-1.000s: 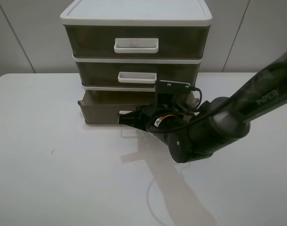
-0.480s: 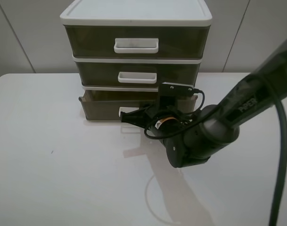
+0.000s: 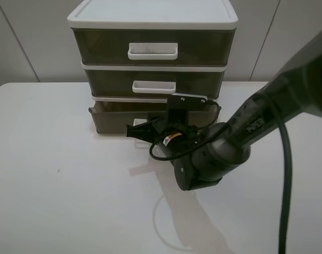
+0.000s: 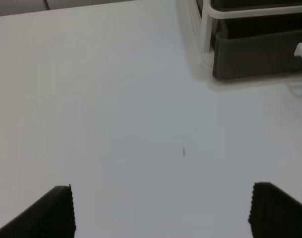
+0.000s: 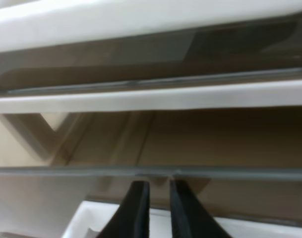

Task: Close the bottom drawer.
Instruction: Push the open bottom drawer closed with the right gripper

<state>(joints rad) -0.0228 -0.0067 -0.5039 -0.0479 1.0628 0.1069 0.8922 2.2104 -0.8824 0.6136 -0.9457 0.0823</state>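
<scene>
The bottom drawer [image 3: 112,119] is the lowest of three smoky brown drawers in a white-framed unit [image 3: 153,18] and stands slightly pulled out. Its white handle [image 3: 141,123] is partly hidden by my right gripper [image 3: 131,132]. That gripper is shut, and its fingertips press on the drawer front at the handle. In the right wrist view the two fingers [image 5: 137,206] sit close together over the drawer's top edge [image 5: 230,173], with the handle [image 5: 93,223] below. My left gripper [image 4: 163,210] is open and empty above the table, away from the drawer [image 4: 260,54].
The middle drawer [image 3: 154,83] and the top drawer [image 3: 153,47] are shut. The unit stands at the back of a white table [image 3: 55,190] against a grey wall. My right arm [image 3: 256,127] reaches in from the right, and a cable [image 3: 282,174] hangs from it.
My right gripper has moved left and toward the unit, staying on the drawer front. The bottom drawer has slid a little way in.
</scene>
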